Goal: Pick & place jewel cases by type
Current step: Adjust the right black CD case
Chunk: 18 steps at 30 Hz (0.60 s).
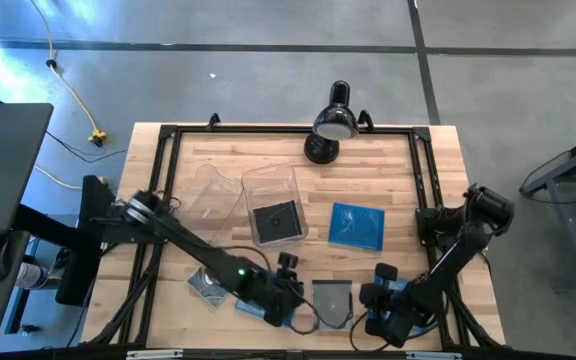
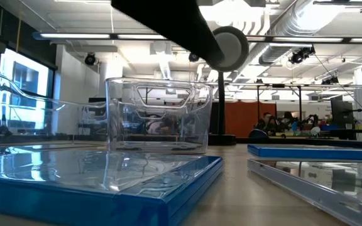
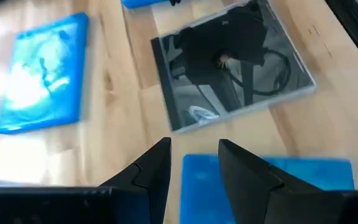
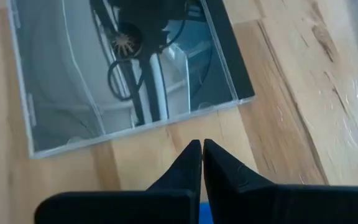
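A dark jewel case with a clear cover (image 1: 333, 303) lies flat near the table's front edge, between my two grippers. My left gripper (image 3: 194, 152) hovers open over the edge of a blue jewel case (image 3: 266, 183), with part of the case showing between its fingers. My right gripper (image 4: 201, 144) is shut, its tips just short of the dark case's (image 4: 129, 68) edge. Another blue case (image 1: 356, 225) lies flat mid-table, and a dark case (image 1: 208, 285) lies at the front left. One more dark case (image 1: 278, 220) rests in a clear bin (image 1: 268, 182). My right gripper's shut fingertips (image 4: 191, 155) point slantwise down at the wood beside the dark case's edge (image 4: 185, 119). Whether they touch the table or the case, I cannot tell.
A second clear bin (image 1: 213, 195) stands left of the first. A black desk lamp (image 1: 330, 125) sits at the table's far edge. A black frame (image 1: 423, 190) runs round the tabletop. A blue sliver (image 1: 420, 325) shows under my right arm.
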Each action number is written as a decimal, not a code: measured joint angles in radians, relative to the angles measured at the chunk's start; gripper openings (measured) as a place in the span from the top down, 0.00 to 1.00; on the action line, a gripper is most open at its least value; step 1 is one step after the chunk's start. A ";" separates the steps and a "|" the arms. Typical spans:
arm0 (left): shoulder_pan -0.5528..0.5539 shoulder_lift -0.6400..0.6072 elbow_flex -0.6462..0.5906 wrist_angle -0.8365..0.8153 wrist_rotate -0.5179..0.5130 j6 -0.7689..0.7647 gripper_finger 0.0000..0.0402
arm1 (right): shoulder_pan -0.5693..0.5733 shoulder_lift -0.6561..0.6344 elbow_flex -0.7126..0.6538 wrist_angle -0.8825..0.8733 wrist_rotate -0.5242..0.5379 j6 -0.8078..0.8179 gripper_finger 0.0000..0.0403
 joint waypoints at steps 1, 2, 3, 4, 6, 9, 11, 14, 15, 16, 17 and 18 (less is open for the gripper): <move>0.000 0.014 0.007 -0.014 0.001 -0.019 0.67 | 0.000 0.007 0.000 0.005 0.003 -0.005 0.99; 0.000 0.029 0.014 -0.032 0.003 -0.040 0.67 | 0.000 0.013 0.000 0.010 0.003 -0.012 0.99; 0.000 0.046 0.023 -0.023 0.009 -0.061 0.67 | 0.000 0.017 0.000 0.018 0.003 -0.020 0.99; 0.000 0.060 0.027 -0.015 0.014 -0.085 0.67 | 0.000 0.019 0.000 0.023 0.005 -0.026 0.99; 0.000 0.074 0.028 -0.030 0.024 -0.135 0.67 | -0.001 0.019 0.000 0.028 0.016 -0.042 1.00; 0.001 0.092 0.035 0.000 0.056 -0.160 0.67 | -0.002 0.019 0.000 0.046 0.028 -0.075 1.00; 0.003 0.092 0.032 0.021 0.077 -0.168 0.67 | -0.002 0.019 0.000 0.061 0.023 -0.092 1.00; 0.010 0.091 0.034 0.026 0.091 -0.203 0.67 | -0.005 0.019 0.000 0.083 0.009 -0.134 1.00; 0.015 0.091 0.034 0.024 0.091 -0.219 0.67 | -0.006 0.019 0.000 0.088 0.000 -0.146 1.00; 0.017 0.091 0.034 0.020 0.092 -0.235 0.67 | -0.007 0.019 0.000 0.092 -0.012 -0.158 1.00; 0.018 0.091 0.034 0.019 0.099 -0.247 0.67 | -0.007 0.019 0.000 0.097 -0.015 -0.170 1.00; 0.022 0.091 0.034 0.022 0.101 -0.252 0.67 | -0.007 0.019 0.000 0.101 -0.017 -0.181 1.00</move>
